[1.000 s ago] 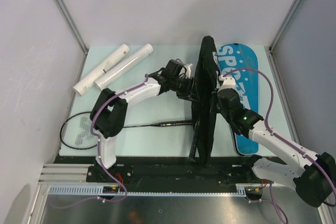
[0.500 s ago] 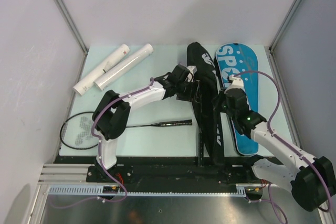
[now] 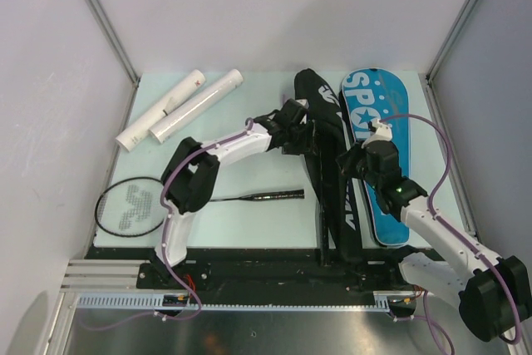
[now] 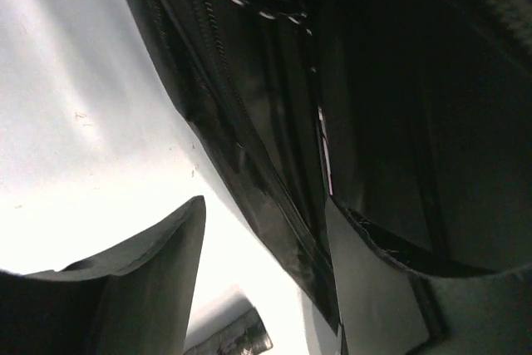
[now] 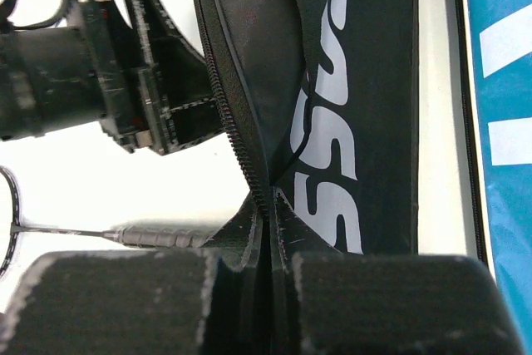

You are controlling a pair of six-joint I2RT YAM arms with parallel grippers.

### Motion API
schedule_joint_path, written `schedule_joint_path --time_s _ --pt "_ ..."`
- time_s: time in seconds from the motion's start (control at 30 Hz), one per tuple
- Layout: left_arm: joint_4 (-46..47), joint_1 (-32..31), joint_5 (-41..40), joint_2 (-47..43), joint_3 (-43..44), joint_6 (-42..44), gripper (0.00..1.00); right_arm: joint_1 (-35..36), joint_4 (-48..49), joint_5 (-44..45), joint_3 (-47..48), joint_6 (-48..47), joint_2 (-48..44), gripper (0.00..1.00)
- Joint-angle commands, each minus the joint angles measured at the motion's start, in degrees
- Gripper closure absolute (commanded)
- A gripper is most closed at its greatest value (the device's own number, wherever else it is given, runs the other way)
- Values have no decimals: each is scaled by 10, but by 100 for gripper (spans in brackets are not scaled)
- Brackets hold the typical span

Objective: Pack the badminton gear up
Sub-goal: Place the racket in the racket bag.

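Top: left claw wide, at bag flap's left edge; racket head well left of it. Left wrist: zip edge just right of finger. Right wrist: right claw pinching bag's zip edge.

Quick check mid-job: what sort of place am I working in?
Likely a lab robot cell rather than a court: plain panel walls, aluminium posts and a slotted mounting rail at the near edge.

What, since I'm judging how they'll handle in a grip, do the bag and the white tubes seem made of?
Bag: soft woven synthetic, likely nylon or polyester, with a slight sheen; it folds and has a zipper edge. Tubes: stiff, matte white, cardboard or plastic; cannot tell which.
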Motion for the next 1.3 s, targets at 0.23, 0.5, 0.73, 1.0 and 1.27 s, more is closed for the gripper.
schedule_joint_path --time_s 0.23,0.5,0.73,1.0,1.27 --pt "-67 -9 -66 78 80 -34 54 -6 41 -11 3 12 -13 100" --pt "-68 -8 -93 -20 56 97 100 -50 19 -15 8 -31 14 100" --pt "-67 -8 16 -93 61 106 100 -76 -19 -4 51 -93 99 95" --pt "-68 -16 45 -60 100 104 100 62 -129 136 133 -202 20 43" --pt "-59 -16 52 -80 57 137 100 10 -139 -90 125 -194 90 48"
